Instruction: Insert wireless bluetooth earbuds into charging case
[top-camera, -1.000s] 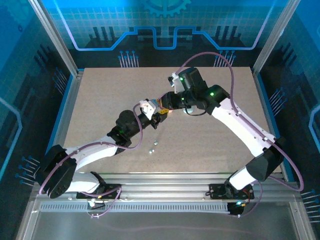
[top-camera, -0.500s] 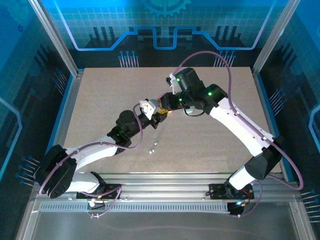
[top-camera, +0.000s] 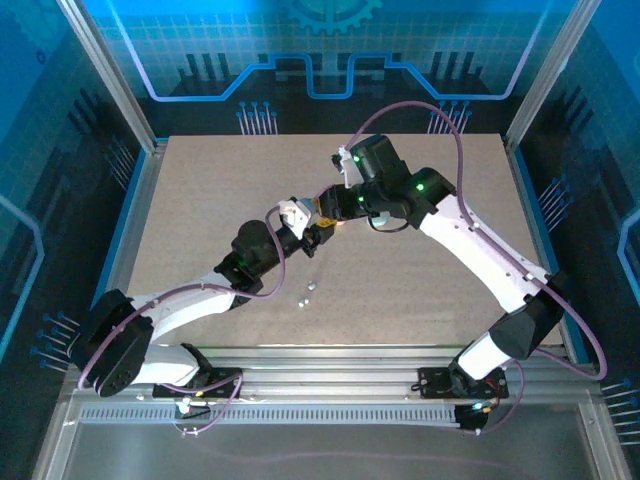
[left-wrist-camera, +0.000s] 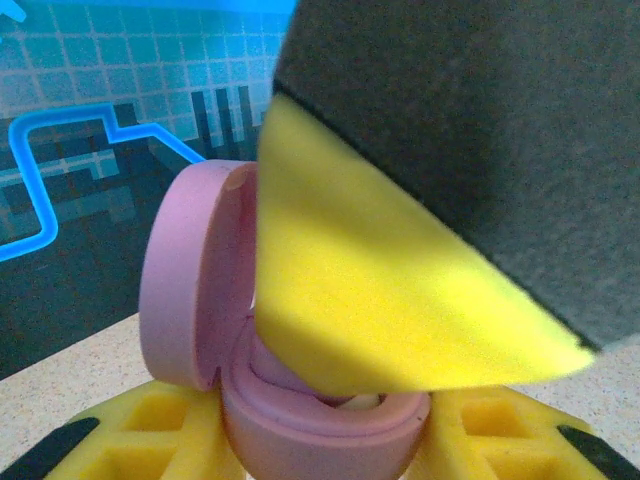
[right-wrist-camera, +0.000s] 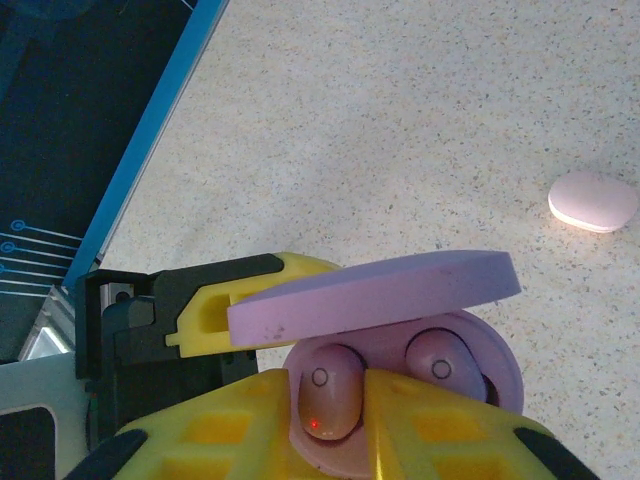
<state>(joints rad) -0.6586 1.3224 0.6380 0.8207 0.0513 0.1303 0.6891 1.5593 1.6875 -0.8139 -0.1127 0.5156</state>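
Flanking a pink-purple earbud (right-wrist-camera: 322, 385), the right gripper (right-wrist-camera: 328, 408) has its yellow fingers (right-wrist-camera: 235, 430) set narrowly on either side of it, at the lower middle of the right wrist frame. Whether they press it or merely stand beside it I cannot tell. The earbud sits in the left well of the charging case (right-wrist-camera: 500, 375). A second earbud (right-wrist-camera: 440, 365) is seated in the right well.

Both earbuds look hard, glossy and rounded. My judgement is that they are very light and slippery, so they are best pinched gently across the narrow sides. Each earbud's long axis runs roughly top to bottom of that frame. The flat face with a small ring is turned to the camera, and a red light shows at the lower end of the left one.

The lid (right-wrist-camera: 375, 295) is hinged open, a slab running left to right above the wells. In the left wrist view it stands upright at the left.

The left gripper (left-wrist-camera: 320, 445) is closed on the case's base, which is held clear of the tabletop (right-wrist-camera: 400, 120).

A closed pink case (right-wrist-camera: 593, 200) lies at the upper right. In the top view, two small pale pieces (top-camera: 306, 292) lie at the lower middle.
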